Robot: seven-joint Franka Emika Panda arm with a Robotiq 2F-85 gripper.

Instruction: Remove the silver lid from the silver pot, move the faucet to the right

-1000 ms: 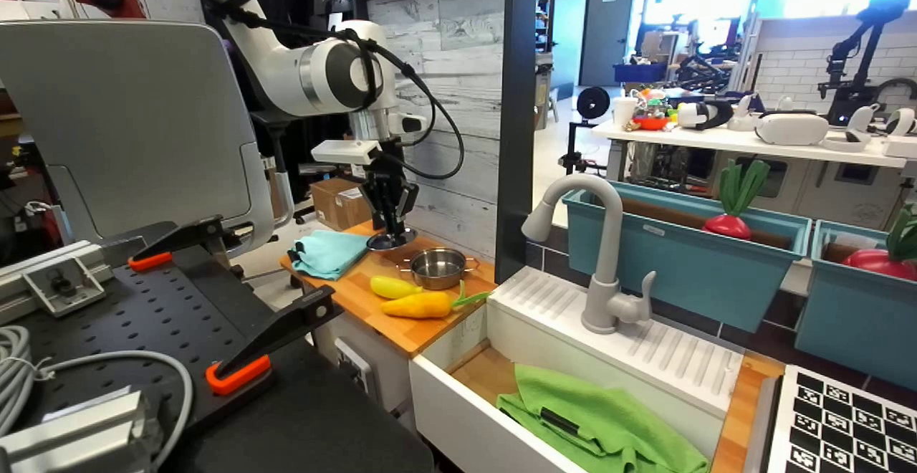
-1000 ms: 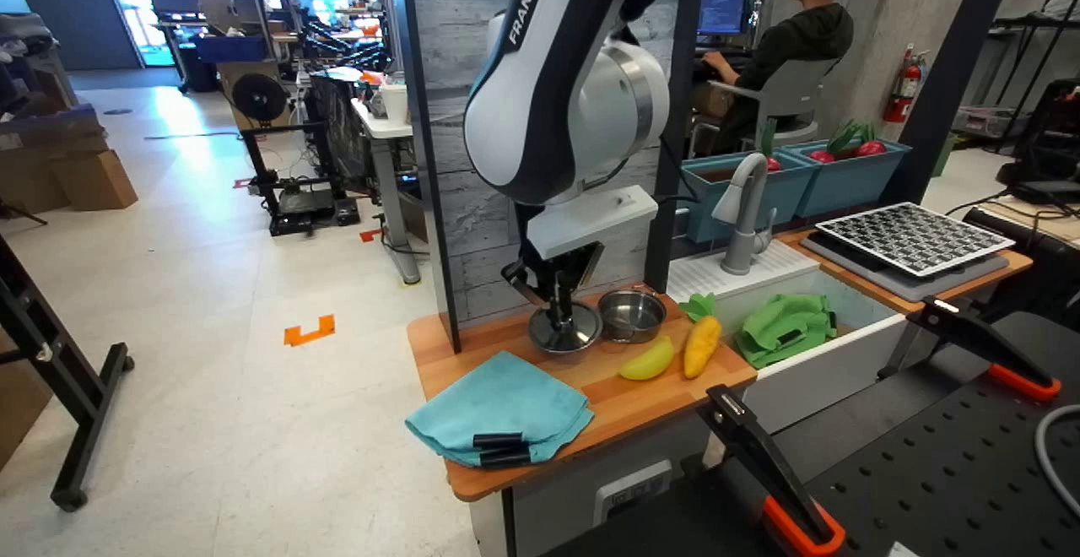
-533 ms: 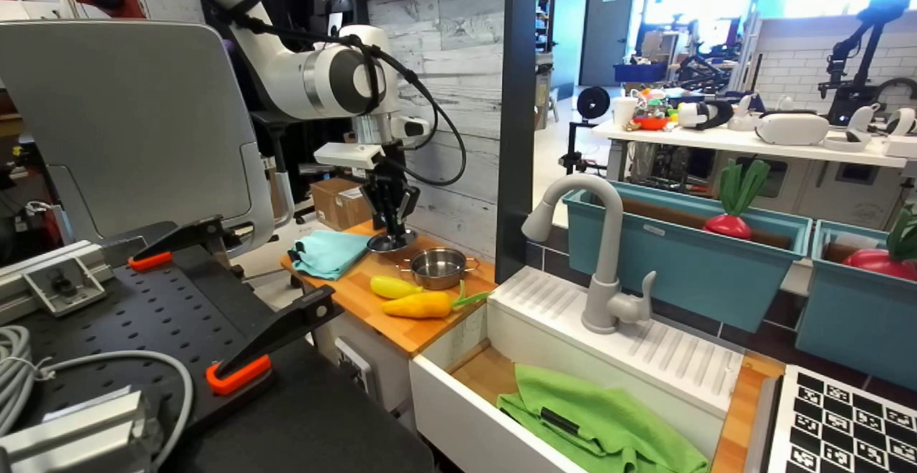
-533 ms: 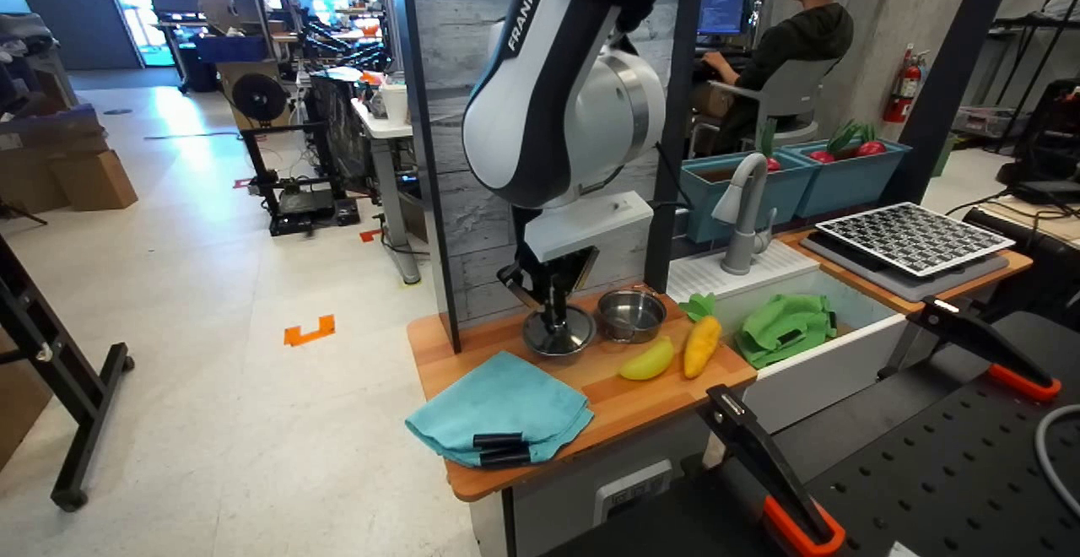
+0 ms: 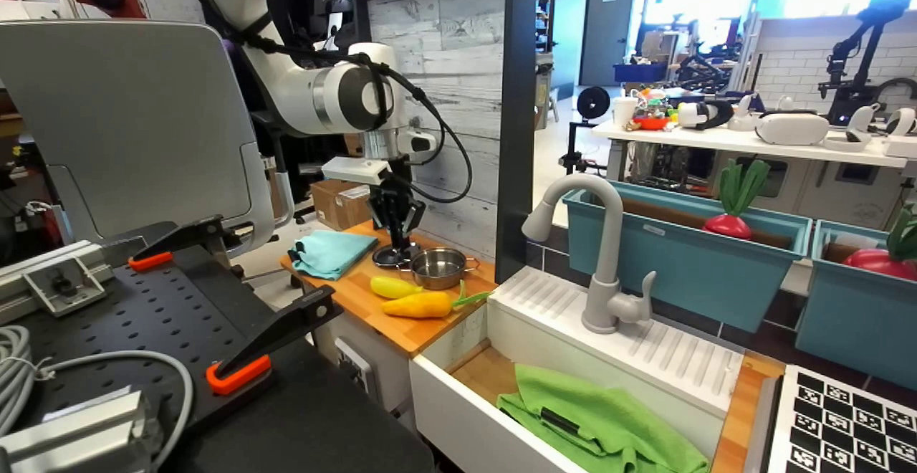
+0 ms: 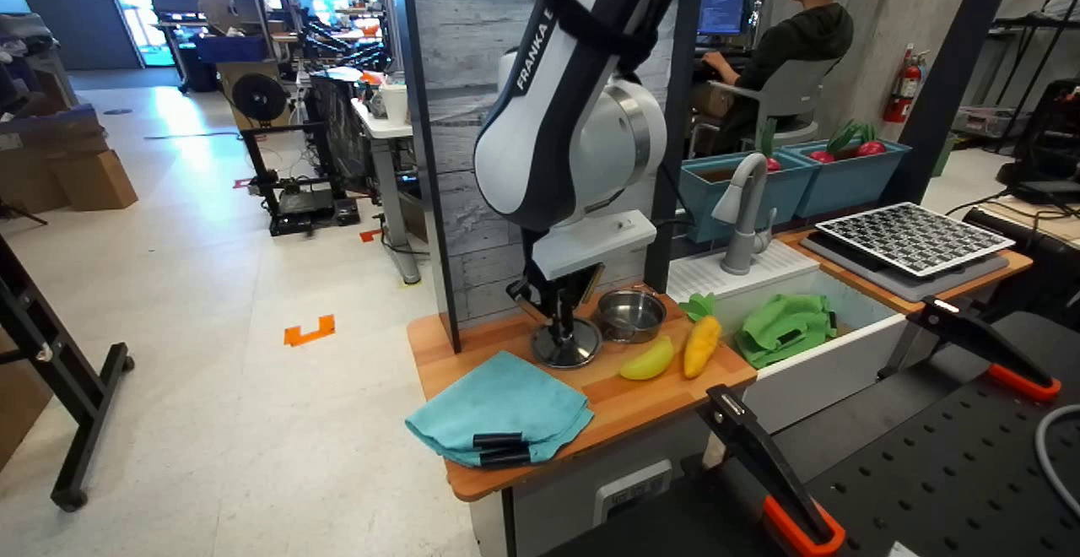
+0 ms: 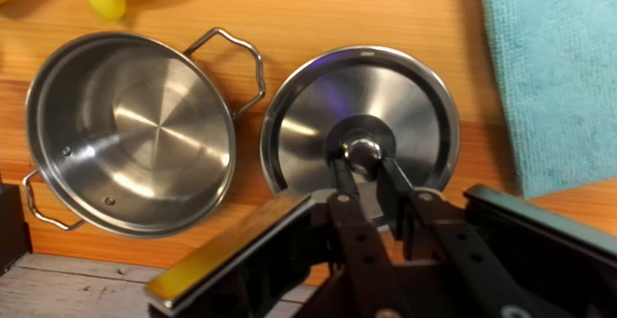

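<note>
The silver lid (image 7: 308, 101) is level, beside the silver pot, at or just above the wooden counter; it also shows in both exterior views (image 5: 385, 259) (image 6: 582, 353). My gripper (image 7: 362, 163) is shut on the lid's centre knob, with its fingers (image 7: 342, 175) on either side; it points down in both exterior views (image 5: 397, 242) (image 6: 560, 327). The silver pot (image 7: 154, 125) is uncovered and empty, left of the lid in the wrist view; it also shows in both exterior views (image 5: 438, 281) (image 6: 631, 321). The grey faucet (image 5: 609, 244) (image 6: 742, 224) stands upright behind the sink, away from the gripper.
A blue cloth (image 6: 506, 405) lies near the lid. A yellow banana-like item (image 6: 648, 359) and an orange-yellow vegetable (image 6: 702, 346) lie before the pot. A wood-pattern wall panel (image 5: 458, 136) rises behind. The sink (image 5: 458, 401) holds a green cloth (image 5: 602, 416).
The arm has lowered with the lid in its gripper, bringing the lid down towards the counter beside the pot. The pot and faucet have not moved.
</note>
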